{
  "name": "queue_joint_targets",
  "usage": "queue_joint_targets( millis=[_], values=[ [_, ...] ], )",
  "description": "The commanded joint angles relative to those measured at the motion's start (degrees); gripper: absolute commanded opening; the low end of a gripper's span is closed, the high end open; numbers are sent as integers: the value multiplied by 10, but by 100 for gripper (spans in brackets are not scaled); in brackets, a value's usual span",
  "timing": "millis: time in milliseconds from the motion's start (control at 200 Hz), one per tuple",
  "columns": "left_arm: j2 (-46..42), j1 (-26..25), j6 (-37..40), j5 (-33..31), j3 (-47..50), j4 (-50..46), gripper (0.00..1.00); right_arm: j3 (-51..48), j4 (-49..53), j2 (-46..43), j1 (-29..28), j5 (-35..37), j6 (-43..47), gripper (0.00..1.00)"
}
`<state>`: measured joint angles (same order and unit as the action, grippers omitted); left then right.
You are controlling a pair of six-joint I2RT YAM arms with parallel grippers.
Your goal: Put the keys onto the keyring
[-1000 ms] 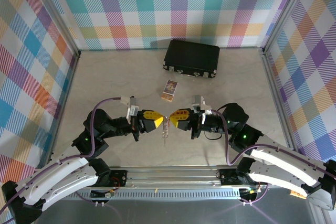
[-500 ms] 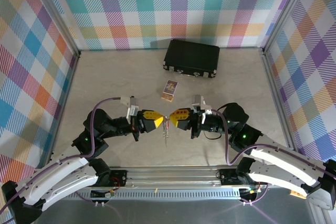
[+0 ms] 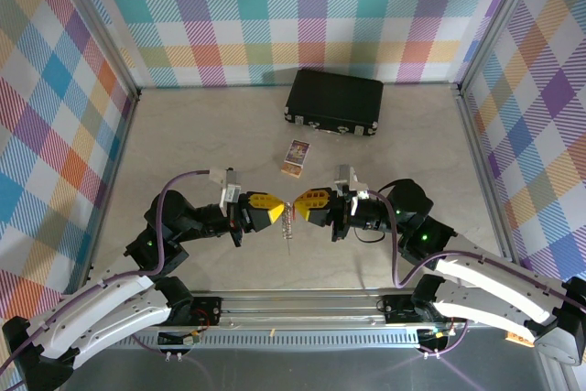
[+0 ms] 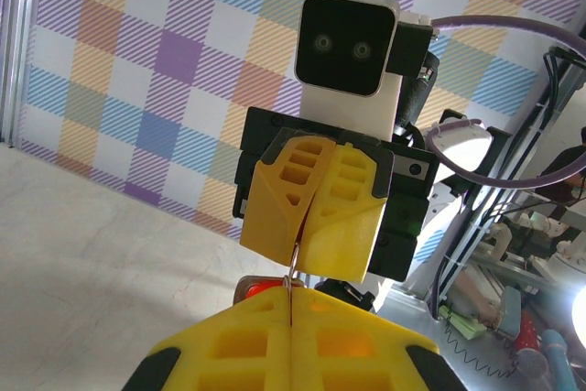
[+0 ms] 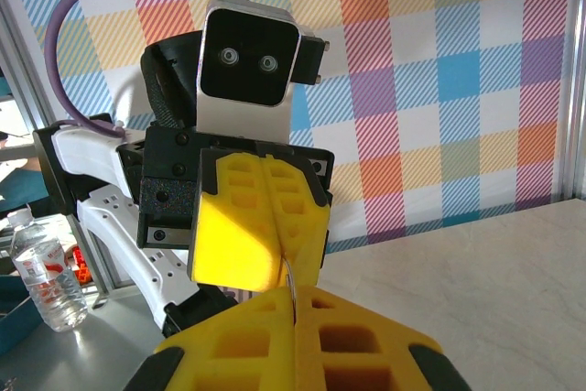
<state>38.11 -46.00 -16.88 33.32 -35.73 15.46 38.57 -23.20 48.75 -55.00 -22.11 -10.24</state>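
Both yellow-fingered grippers meet tip to tip above the table's near middle. My left gripper and right gripper are each shut on the thin grey wire of the keyring, whose short chain dangles below. In the left wrist view the keyring wire runs from the right gripper into the seam of my left gripper. The red tag of the keys sits at the right gripper's tips, the key blade hidden. In the right wrist view the keyring bridges the left gripper and my right gripper.
A black case lies at the back of the table and a small printed card lies between it and the grippers. Checked walls close the left, back and right sides. A metal rail runs along the near edge.
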Motion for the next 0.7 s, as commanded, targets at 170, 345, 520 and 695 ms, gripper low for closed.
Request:
queue_joint_targets(
  millis=[170, 345, 520, 695],
  values=[
    [-9, -4, 9, 5, -5, 18, 0, -4, -27, 11, -3, -5, -7, 0],
    [-9, -4, 11, 5, -7, 15, 0, -3, -25, 13, -3, -5, -6, 0],
    [-11, -4, 12, 4, -8, 11, 0, -1, -27, 12, -4, -6, -6, 0],
    [-9, -4, 13, 4, -9, 8, 0, 3, -27, 18, -3, -9, -6, 0]
  ],
)
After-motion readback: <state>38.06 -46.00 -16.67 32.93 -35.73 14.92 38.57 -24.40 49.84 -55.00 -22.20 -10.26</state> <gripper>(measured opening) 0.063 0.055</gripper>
